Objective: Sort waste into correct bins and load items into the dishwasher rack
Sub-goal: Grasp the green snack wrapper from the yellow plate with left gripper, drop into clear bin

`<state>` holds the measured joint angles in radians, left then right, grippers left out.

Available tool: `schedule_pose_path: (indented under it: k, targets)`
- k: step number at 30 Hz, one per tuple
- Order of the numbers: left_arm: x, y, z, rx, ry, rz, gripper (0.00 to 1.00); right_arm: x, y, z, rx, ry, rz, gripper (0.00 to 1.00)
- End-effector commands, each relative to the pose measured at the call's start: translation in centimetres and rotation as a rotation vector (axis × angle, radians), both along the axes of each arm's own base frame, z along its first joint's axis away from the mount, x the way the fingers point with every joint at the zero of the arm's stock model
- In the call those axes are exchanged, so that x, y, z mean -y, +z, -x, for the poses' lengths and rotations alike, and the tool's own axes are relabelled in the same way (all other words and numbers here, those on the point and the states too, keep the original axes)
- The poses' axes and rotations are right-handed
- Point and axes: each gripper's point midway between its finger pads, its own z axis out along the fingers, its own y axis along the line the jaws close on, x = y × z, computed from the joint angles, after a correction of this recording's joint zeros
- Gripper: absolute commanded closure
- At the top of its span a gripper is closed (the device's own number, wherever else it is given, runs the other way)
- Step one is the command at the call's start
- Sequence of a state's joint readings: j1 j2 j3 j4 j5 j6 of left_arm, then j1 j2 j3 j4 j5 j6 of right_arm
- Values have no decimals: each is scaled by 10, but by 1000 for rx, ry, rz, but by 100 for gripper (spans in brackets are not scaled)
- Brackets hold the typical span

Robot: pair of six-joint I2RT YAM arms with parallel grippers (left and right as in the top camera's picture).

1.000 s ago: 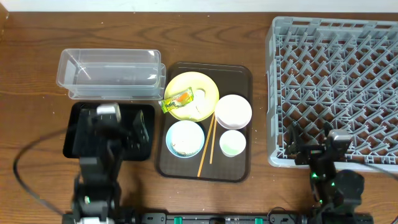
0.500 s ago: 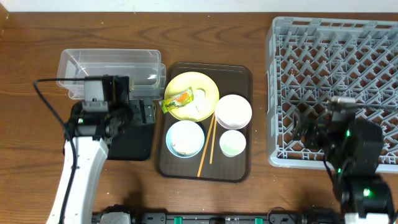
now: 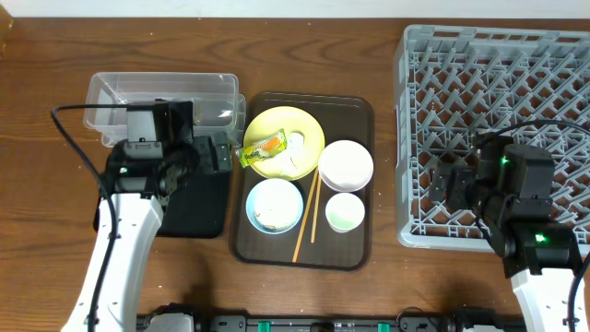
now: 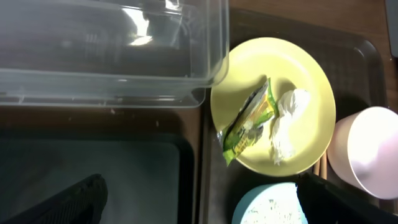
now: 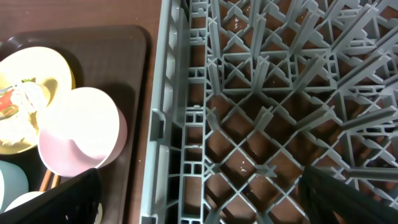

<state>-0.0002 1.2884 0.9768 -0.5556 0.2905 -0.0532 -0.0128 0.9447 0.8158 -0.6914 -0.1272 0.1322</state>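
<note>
A brown tray [image 3: 356, 249] holds a yellow plate [image 3: 307, 132] with a green wrapper [image 3: 259, 148] and a crumpled white tissue [image 3: 297, 143], a pink bowl [image 3: 346, 164], a light blue bowl [image 3: 274, 205], a pale green cup [image 3: 345, 212] and chopsticks [image 3: 306, 217]. The grey dishwasher rack [image 3: 498, 129] is at the right. My left gripper [image 3: 210, 157] is open and empty above the black bin [image 3: 198, 217], left of the plate [image 4: 311, 93]; the wrapper [image 4: 247, 121] and tissue [image 4: 286, 124] show ahead. My right gripper [image 3: 452, 182] is open and empty over the rack's left edge [image 5: 168, 124].
A clear plastic bin [image 3: 161, 109] stands behind the black bin, left of the tray; its wall fills the top of the left wrist view [image 4: 112, 50]. The pink bowl [image 5: 78, 134] lies just left of the rack. Bare wooden table surrounds everything.
Both grippers have turned. The left gripper moved back toward the clear bin and the plate. The right gripper stayed over the rack's left side.
</note>
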Motion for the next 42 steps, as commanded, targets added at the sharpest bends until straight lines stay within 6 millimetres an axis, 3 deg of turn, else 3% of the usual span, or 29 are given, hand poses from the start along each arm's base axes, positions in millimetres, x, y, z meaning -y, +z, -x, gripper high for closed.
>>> schedule_pose_path:
  k: [1,11,15,20,22,26,31,36,39,42]
  targets:
    - [15,-3,-9,-7,-38,18,1,2,10,-4,27,4,9,1]
    - [52,-64,-20,-127,-159,-8,5,7,14,-8,51,-18,32,1]
    - [59,-84,-27,-150,-176,-11,17,8,14,-9,52,-20,34,1]
    - [64,-94,-34,-146,-185,-11,30,8,15,-9,57,-20,35,1]
    - [64,-94,-35,-141,-185,-11,46,8,15,-9,57,-20,35,1]
    - [64,-95,-34,-146,-185,-11,62,8,15,-9,57,-20,35,1]
    - [64,-95,-33,-148,-184,-10,94,8,15,-9,57,-20,35,1]
    - [64,-74,-37,-90,-183,-7,94,10,15,-10,57,-27,42,1]
    - [59,-48,-42,-12,-166,-15,94,12,15,-10,57,-38,54,1]
    - [40,-18,-49,83,-102,-67,94,12,15,-10,57,-39,54,1]
